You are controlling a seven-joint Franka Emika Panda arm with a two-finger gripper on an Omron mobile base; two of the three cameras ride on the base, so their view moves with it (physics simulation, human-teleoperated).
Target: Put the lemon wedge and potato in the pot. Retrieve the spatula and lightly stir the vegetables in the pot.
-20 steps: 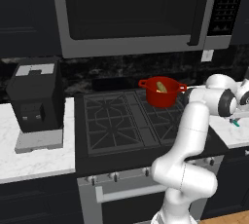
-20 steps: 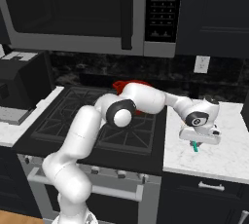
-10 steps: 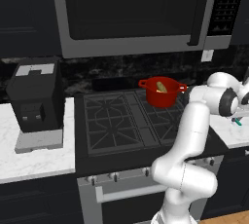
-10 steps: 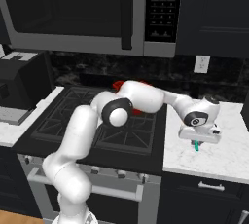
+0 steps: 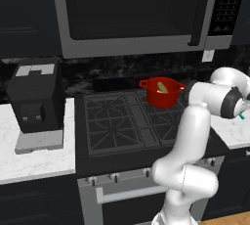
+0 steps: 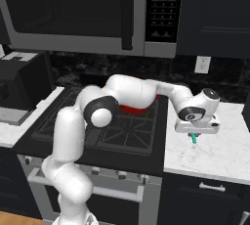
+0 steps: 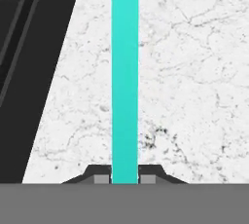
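A: Where is the spatula (image 7: 125,72) to be found, and what is the pincer (image 7: 125,178) doing?

B: In the hand view the teal spatula runs straight up the middle of the frame, from between the two dark fingertips at the bottom edge to the top. The pincer is clenched on it, one tip pressed against each side. White marble bench (image 7: 194,72) is seen behind it, with the dark stove edge at the left of the frame. In the right base view a short teal stub (image 6: 195,139) is seen under the hand at centre right, over the bench.

A: How is it expected to handle?

B: It is judged stiff, light and smooth, so some slipping or swinging between the tips may be expected. A hold nearer the middle would probably steady it.

A: And the pot (image 5: 162,92)?

B: The red pot is seen right of centre in the left base view, on the stove, with something yellowish inside. Lemon and potato cannot be told apart there. In the right base view the pot is mostly covered by the arm. The spatula's far end is cut off at the hand view's top.
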